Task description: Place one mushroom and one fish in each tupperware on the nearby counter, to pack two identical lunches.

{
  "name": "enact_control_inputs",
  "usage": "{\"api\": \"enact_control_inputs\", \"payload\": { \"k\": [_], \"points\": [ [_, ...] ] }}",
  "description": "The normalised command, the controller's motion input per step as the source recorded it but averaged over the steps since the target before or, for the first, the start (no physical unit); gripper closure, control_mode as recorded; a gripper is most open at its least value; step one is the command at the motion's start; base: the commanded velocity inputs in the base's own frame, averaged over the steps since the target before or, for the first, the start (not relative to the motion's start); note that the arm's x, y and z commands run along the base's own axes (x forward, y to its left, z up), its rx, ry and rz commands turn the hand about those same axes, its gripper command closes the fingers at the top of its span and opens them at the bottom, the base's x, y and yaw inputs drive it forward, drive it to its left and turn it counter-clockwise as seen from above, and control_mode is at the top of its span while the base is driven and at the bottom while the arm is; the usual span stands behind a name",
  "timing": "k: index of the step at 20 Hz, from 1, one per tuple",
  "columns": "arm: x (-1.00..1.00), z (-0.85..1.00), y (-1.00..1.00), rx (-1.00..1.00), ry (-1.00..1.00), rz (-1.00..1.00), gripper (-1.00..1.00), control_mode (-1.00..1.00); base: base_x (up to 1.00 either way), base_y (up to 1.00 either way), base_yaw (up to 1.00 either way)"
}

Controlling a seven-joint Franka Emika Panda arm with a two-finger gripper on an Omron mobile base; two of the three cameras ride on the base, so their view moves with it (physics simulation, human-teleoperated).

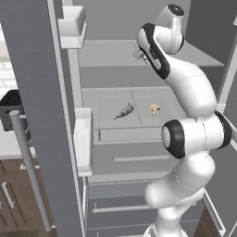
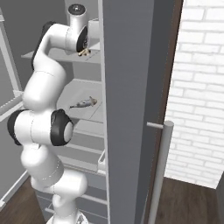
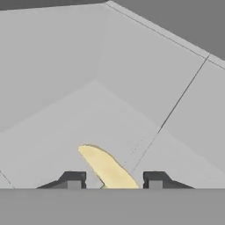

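Two dark fingertips of the pincer stand close on either side of a tan-yellow mushroom. They look clenched on it, though a sliver of grey shows between the mushroom and one tip, so the grip is judged rather than plain.

The mushroom sits right between the tips. Its long axis slants away from the pincer, forward and to one side, across the pale upper shelf of an open fridge. Nothing needs reaching for. The coming move probably turns on lifting the mushroom clear of that shelf and drawing the arm straight back out.

From the right base view, the pincer is tucked in at the upper shelf, near its front edge, with a speck of tan, the mushroom, at its tip. This view confirms the height of the hand, which the hand view cannot give.

One shelf down, the lower shelf holds a slim grey fish near the middle. Its long axis slants from the shelf's front edge toward the back. A second mushroom lies just beside it, nearer the arm, the two apart and not touching. The left base view shows this pair together. In the right base view the fish shows at the same shelf, with the arm crossing in front of the place beside it.
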Motion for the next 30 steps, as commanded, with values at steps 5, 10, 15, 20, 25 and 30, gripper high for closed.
{"api": "enact_control_inputs", "payload": {
  "k": [5,10,15,20,25,30],
  "points": [
    [-0.99,0.14,-0.31,0.29,0.00,-0.02,1.00,-1.00,0.00,0.00,0.00],
    [-1.00,0.00,0.00,0.13,0.00,0.00,1.00,-1.00,0.00,0.00,0.00],
    [-1.00,-0.17,0.00,0.03,0.00,-0.01,1.00,-1.00,0.00,0.00,0.00],
    [-1.00,-0.40,0.00,-0.02,0.06,0.01,1.00,-1.00,0.00,0.00,0.00],
    [-1.00,-0.15,0.04,0.08,0.24,0.00,1.00,-1.00,0.00,0.00,0.00],
    [-1.00,-0.37,0.18,-0.26,0.13,-0.02,1.00,-1.00,0.00,0.00,0.00]
  ]
}}
